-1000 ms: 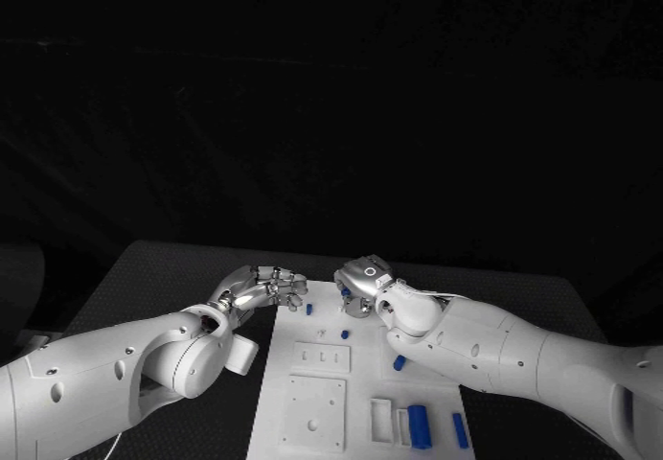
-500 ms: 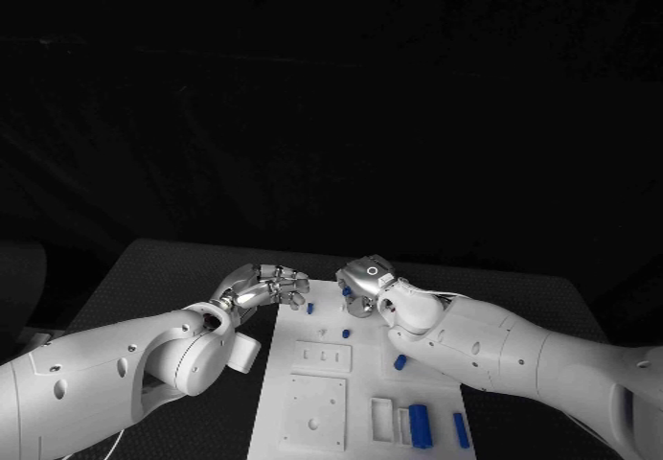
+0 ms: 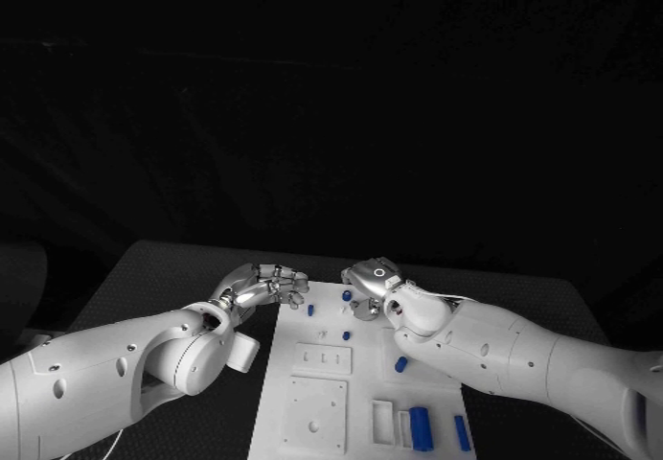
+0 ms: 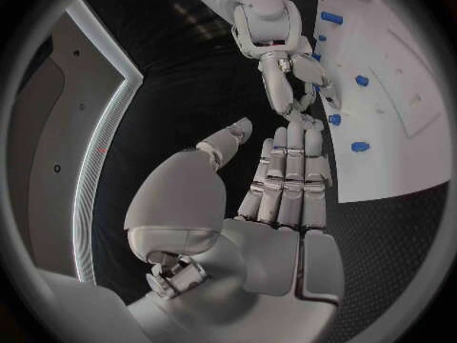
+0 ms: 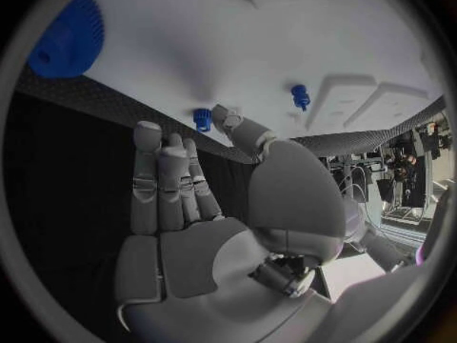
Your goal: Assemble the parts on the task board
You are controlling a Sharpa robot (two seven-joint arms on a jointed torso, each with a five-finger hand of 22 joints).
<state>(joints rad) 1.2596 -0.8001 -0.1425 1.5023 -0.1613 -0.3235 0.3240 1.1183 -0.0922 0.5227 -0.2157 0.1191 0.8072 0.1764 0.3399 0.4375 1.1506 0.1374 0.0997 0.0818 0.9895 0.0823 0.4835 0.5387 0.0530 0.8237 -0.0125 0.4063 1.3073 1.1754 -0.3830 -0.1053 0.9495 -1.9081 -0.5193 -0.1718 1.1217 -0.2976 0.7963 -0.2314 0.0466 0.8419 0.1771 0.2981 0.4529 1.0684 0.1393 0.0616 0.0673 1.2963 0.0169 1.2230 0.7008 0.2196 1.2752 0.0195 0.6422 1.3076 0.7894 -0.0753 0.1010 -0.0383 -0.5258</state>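
The left hand (image 3: 262, 286) hovers at the far left corner of the task board (image 3: 315, 383), fingers side by side and nearly straight, holding nothing. The small blue parts (image 3: 309, 310) stand as short pegs on the white plate; they look rigid, light and toothed, probably best pinched at the sides. The right hand (image 3: 371, 286) hangs over the board's far edge, fingers extended and empty, thumb tip near a peg (image 5: 202, 120).

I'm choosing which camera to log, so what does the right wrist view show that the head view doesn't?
Right wrist view alone: a blue gear at the board's edge, and the right hand's fingers apart, holding nothing. Head view alone: the left hand at the board's far-left corner, and blue bars lying at its near end. Both: the white task board and small blue pegs standing in it.
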